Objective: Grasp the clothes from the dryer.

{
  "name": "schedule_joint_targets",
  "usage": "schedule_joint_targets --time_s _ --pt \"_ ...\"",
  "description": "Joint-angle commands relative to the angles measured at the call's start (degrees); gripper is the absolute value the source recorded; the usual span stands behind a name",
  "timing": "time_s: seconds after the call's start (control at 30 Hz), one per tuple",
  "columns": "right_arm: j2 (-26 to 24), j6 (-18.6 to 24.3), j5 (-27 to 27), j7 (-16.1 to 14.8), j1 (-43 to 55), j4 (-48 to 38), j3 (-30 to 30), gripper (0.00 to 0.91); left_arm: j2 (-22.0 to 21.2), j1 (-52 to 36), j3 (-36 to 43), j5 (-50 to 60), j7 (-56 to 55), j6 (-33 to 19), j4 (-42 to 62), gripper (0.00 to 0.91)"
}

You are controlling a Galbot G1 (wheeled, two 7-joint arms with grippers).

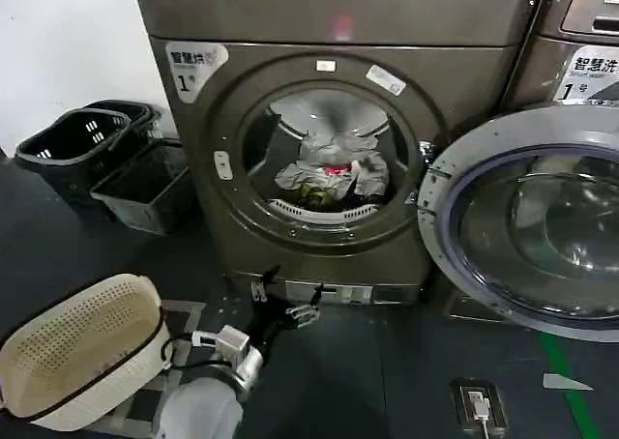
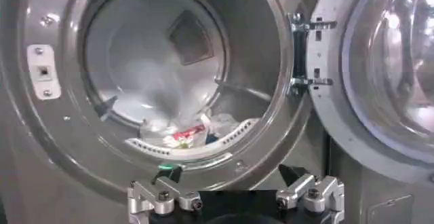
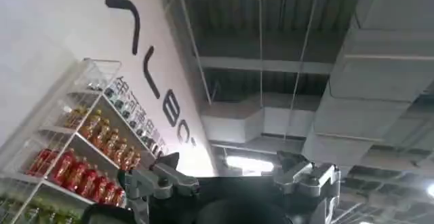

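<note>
The clothes (image 1: 332, 171) are lying heaped at the bottom of the dryer (image 1: 290, 226) drum, behind the open door (image 1: 527, 217). The left gripper (image 1: 290, 299) is hovering low before the porthole, jaws spread wide and empty; the right gripper (image 3: 230, 178), also spread, is pointing at the ceiling. Being soft, light and floppy, the heap is probably best pinched at a raised fold on top.

Dryer (image 1: 319, 168): white corner label (image 1: 191, 64) reads "1", Chinese characters above. Neighbouring machine (image 1: 571, 43): wide white label (image 1: 592, 75), "1" plus Chinese characters.
</note>
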Motion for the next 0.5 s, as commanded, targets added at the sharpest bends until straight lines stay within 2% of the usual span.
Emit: schedule_joint_targets --time_s 0.03,0.27,0.37,0.5 --pt "0.0 0.0 0.0 0.0 0.0 0.0 0.0 0.907 0.0 0.0 0.1 0.1 0.0 0.0 0.0 0.907" --pt "0.0 0.1 -0.3 0.1 -0.2 0.0 0.3 0.907 0.0 0.0 0.1 0.3 -0.1 0.3 -0.2 0.907" --pt "-0.2 0.0 -4.9 -0.3 -0.3 -0.2 0.7 0.907 0.0 0.1 0.0 0.4 -0.1 0.5 -0.3 0.907" --pt "-0.2 -0.2 -4.2 -0.3 -0.5 -0.1 0.8 0.907 0.1 -0.2 -0.2 0.6 -0.1 0.6 -0.3 0.907"
